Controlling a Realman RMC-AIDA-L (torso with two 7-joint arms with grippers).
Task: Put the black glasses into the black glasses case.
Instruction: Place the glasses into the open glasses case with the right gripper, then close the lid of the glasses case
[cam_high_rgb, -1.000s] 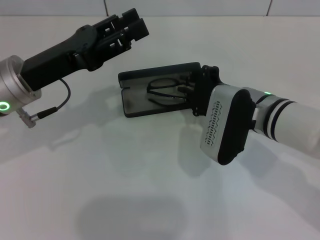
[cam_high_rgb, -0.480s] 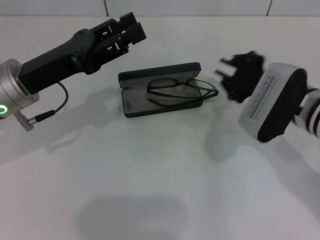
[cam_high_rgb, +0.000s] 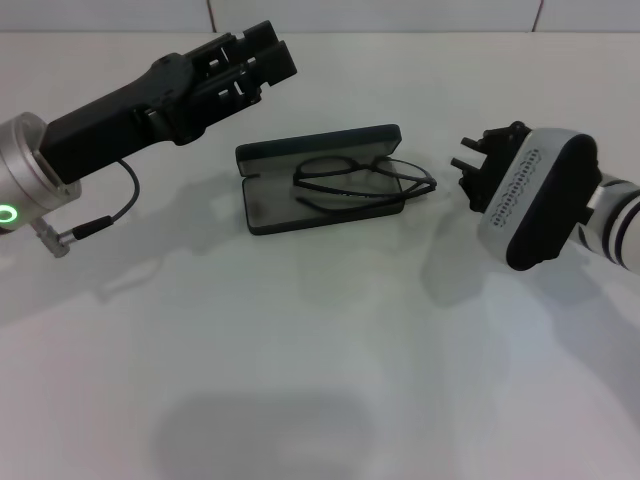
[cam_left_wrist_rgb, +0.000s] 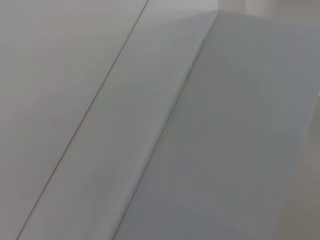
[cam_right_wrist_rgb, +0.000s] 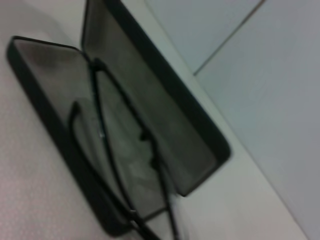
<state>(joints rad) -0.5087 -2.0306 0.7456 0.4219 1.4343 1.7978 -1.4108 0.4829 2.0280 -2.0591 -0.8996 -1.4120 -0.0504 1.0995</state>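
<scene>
Left gripper (cam_high_rgb: 262, 50) raised over the table (cam_high_rgb: 320, 400) behind the case, idle, fingers impossible to judge. At centre, black glasses (cam_high_rgb: 352, 180) lying in the open black glasses case (cam_high_rgb: 262, 205), one corner overhanging its right end. Right gripper (cam_high_rgb: 478, 165) now withdrawn from the case, still mostly closed; placement seems done, lid not yet shut.
</scene>
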